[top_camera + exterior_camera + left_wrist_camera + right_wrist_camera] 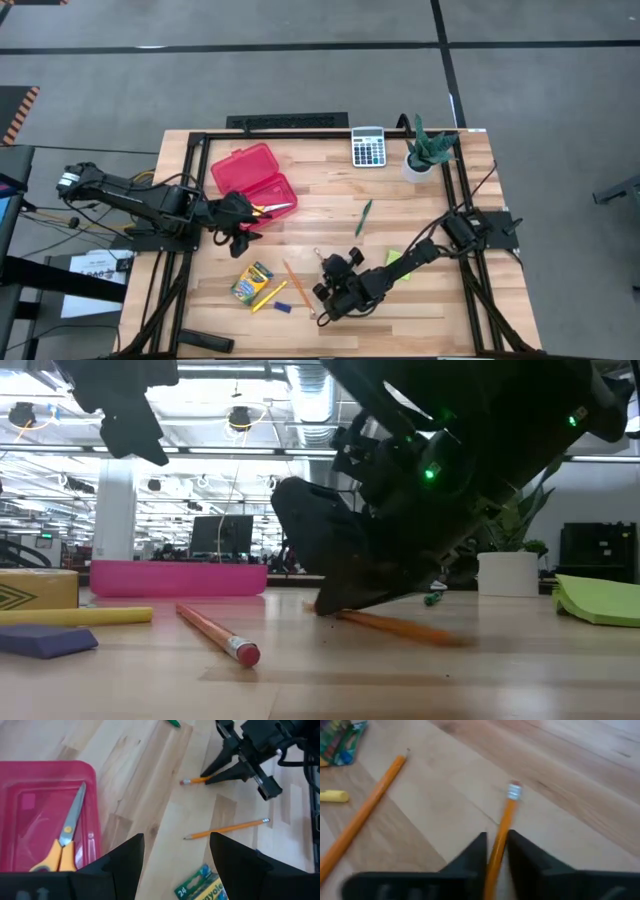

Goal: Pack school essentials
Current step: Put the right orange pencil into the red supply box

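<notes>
1. Pale wood planking forms the table point(400, 310), framed by dark rails along its edges; bare boards are left at its centre and along the near right edge.
2. Red, glossy plastic case point(254, 180), lid hinged open, is set near the far left corner; yellow-handled scissors point(62, 840) are laid flat inside.
3. Left gripper point(172, 865) is held just beside the case's near edge, its dark tapered jaws parted and nothing between them.
4. Right gripper point(496, 852) is lowered to the boards in the near middle, jaws closing around one slim orange pencil point(502, 832).
5. A second orange pencil point(294, 281) is lain apart on open wood, near the printed cardboard crayon box point(251, 283).
</notes>
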`<action>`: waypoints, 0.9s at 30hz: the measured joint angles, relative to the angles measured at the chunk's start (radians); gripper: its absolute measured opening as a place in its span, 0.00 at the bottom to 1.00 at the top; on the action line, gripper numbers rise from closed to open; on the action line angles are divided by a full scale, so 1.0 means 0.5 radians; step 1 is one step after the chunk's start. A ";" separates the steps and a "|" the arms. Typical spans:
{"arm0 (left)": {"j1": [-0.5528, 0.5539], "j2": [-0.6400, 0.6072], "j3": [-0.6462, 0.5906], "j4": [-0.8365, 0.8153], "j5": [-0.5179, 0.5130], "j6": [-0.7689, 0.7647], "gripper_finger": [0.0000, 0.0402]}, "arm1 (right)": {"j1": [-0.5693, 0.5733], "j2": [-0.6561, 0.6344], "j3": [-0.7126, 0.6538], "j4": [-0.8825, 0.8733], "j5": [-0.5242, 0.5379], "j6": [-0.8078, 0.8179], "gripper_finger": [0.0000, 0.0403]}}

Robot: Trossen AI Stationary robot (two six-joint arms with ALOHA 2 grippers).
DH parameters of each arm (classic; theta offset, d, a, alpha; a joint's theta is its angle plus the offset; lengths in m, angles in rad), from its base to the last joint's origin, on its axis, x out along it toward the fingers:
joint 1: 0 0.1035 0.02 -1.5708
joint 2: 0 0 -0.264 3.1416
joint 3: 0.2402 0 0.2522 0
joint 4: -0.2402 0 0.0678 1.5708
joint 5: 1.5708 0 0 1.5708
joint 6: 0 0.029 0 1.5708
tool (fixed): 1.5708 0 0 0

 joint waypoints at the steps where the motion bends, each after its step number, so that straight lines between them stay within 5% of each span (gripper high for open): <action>1: 0.000 0.000 0.000 0.001 -0.016 0.000 0.55 | 0.000 -0.013 -0.001 -0.031 -0.004 0.000 0.10; 3: 0.000 0.000 0.000 0.007 -0.048 -0.001 0.55 | -0.008 -0.038 0.000 -0.057 -0.034 -0.026 0.04; 13: 0.001 0.000 0.000 0.185 -0.095 -0.003 0.55 | -0.138 -0.326 -0.047 -0.236 -0.159 -0.339 0.02; 21: 0.011 0.001 0.001 0.334 -0.166 -0.011 0.55 | -0.266 -0.685 -0.240 0.005 -0.087 -0.643 0.01; 27: 0.102 -0.001 -0.199 1.020 -0.040 -0.076 0.55 | -0.319 -0.985 -0.315 0.338 -0.003 -1.018 0.00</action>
